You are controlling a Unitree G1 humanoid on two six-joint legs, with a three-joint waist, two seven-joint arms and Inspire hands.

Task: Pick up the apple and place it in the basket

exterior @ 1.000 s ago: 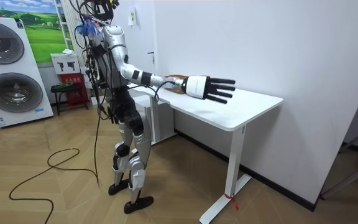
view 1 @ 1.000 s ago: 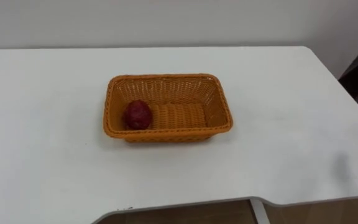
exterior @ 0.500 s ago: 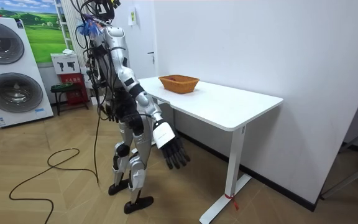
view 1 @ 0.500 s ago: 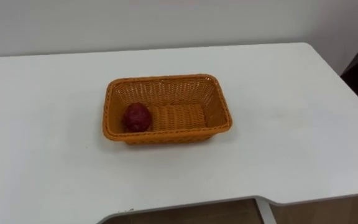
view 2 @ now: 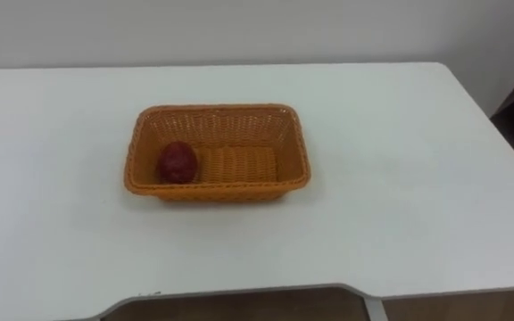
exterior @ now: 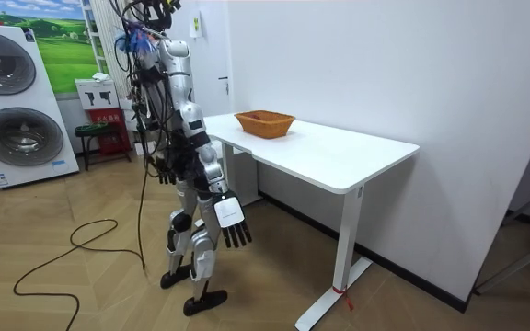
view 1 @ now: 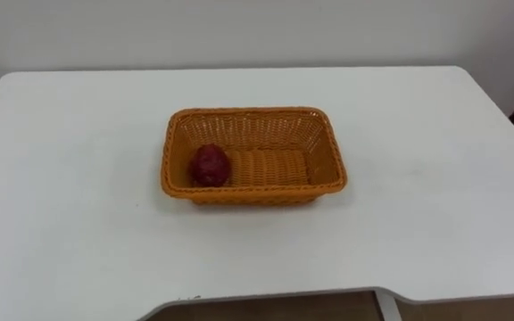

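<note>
In the left eye view, one white table (view 1: pixel 435 187) spreads across the scene. One orange woven basket (view 1: pixel 330 160) sits near the middle of it. One dark red apple (view 1: pixel 210 166) lies on the basket's floor at the left end, close by the left wall. The basket's woven walls stand round the apple on every side, and it is open from above. A pale wall rises behind the table's far edge.

The right eye view gives the same layout: the single apple is inside the single basket, at its left end, with bare tabletop all round the basket.

In the room view, the robot stands upright on the wood floor at the table's edge, toward the room view's left. The basket rests on the tabletop ahead of it, near the wall. The right hand (exterior: pixel 234 226) hangs low beside the thigh, below the tabletop, with its fingers straight and spread, holding nothing. The left hand (exterior: pixel 165 170) shows as a dark shape at the hip on the body's far side, and I cannot tell how its fingers are set.

Two washing machines (exterior: pixel 17 138) stand stacked at the room view's left. Beside them are a small dark stool (exterior: pixel 95 134) and a landscape poster (exterior: pixel 63 46).
</note>
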